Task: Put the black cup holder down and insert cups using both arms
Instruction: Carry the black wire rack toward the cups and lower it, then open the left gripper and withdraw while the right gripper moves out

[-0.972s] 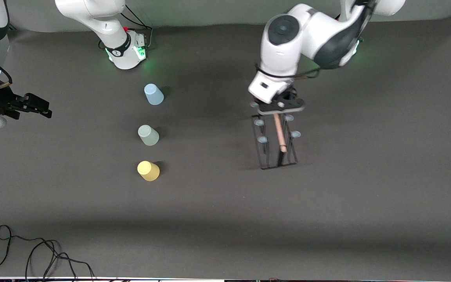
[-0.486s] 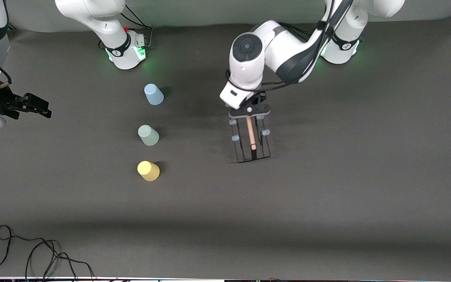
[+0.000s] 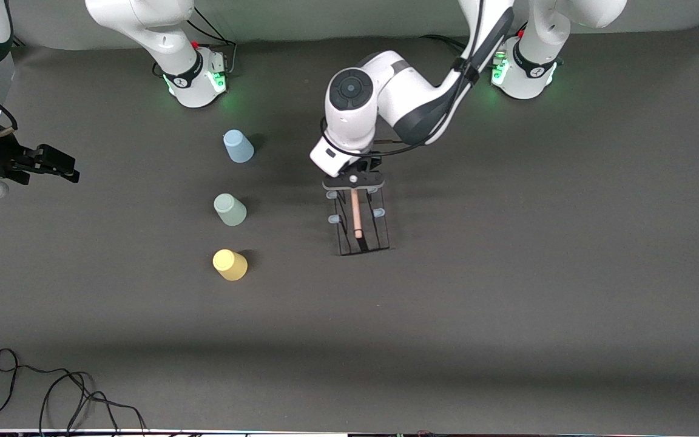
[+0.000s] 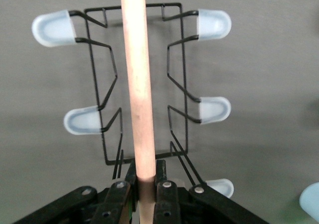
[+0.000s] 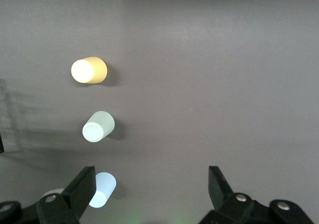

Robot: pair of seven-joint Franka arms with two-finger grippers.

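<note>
Left gripper is clamped on the wooden rod of the black cup holder, at the rod's end farther from the front camera. In the left wrist view the two fingers press the rod from both sides. The holder is near the middle of the table; whether its base touches the cloth I cannot tell. Its long axis, the same as the rod, runs from the robots' bases toward the front camera, and the prongs with pale blue tips point out to both sides.

Toward the right arm's end, well apart from the holder, three cups stand upside down in one row along this same direction: the blue cup farthest from the camera, then the green cup, then the yellow cup nearest. A wide bare strip of table lies between the row and the holder, and much open cloth lies nearer the camera.

Right gripper waits at the table's edge on the right arm's end, its fingers wide apart and holding nothing. A black cable lies at the near corner there.
</note>
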